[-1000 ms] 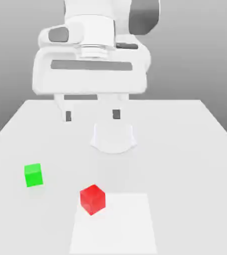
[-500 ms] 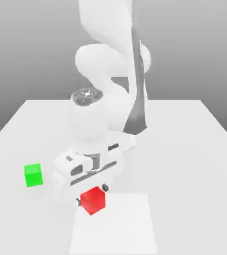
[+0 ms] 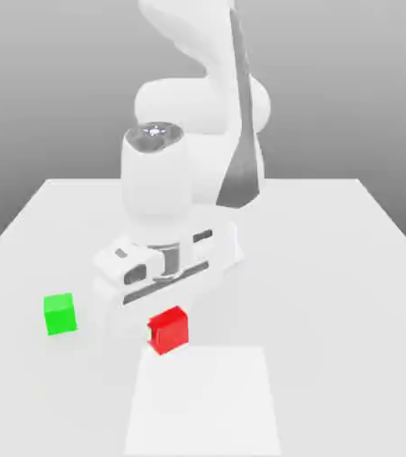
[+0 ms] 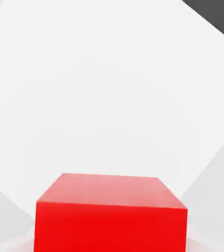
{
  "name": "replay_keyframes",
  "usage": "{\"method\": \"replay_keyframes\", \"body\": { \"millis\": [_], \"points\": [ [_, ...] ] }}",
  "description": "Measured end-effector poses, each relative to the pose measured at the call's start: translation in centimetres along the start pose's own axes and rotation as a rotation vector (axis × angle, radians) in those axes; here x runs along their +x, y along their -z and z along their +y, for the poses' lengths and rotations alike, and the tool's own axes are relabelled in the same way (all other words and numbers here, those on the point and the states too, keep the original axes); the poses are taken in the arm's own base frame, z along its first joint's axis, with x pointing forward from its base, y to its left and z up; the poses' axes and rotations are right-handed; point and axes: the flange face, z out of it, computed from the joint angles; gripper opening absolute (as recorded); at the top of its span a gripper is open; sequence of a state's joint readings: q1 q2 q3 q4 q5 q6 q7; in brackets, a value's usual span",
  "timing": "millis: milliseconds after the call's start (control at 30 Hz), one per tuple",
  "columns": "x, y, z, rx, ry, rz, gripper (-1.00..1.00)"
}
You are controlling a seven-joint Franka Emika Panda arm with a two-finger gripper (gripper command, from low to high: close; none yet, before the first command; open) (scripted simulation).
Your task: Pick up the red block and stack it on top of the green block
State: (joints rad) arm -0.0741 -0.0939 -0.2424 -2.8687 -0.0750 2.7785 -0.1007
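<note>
White two-finger gripper [image 3: 165, 328] is clamped on small glossy red cube [image 3: 169, 329], held just above white table [image 3: 331, 268]. Small bright green cube [image 3: 60, 314] sits on table, apart, twd exterior view's left.

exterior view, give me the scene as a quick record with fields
red block: under the hand, above the table
green block: on the table, toward the exterior view's left, apart from the red block
gripper: at the red block
table: white, with a lighter square patch near the front
stack: not yet done
</note>
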Motion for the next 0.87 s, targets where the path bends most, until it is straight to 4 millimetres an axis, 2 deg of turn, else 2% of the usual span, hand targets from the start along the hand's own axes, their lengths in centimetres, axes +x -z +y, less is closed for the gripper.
{"method": "replay_keyframes", "body": {
  "millis": [100, 200, 267, 300, 567, 833, 867],
  "points": [
    [-1.8, 1.2, 5.8, -0.003, -0.039, 0.000, -1.00],
    [-4.9, 2.1, 11.5, -0.002, -0.086, -0.001, -1.00],
    [-7.5, 2.6, 14.8, 0.002, -0.118, -0.002, -1.00],
    [-8.2, 2.4, 15.6, 0.010, -0.126, -0.002, -1.00],
    [-8.3, -1.0, 15.9, 0.076, -0.125, 0.005, -1.00],
    [-8.8, -3.9, 16.3, 0.026, -0.132, 0.000, -1.00],
    [-9.0, -4.1, 16.4, 0.016, -0.135, -0.002, 1.00]
  ]
}}
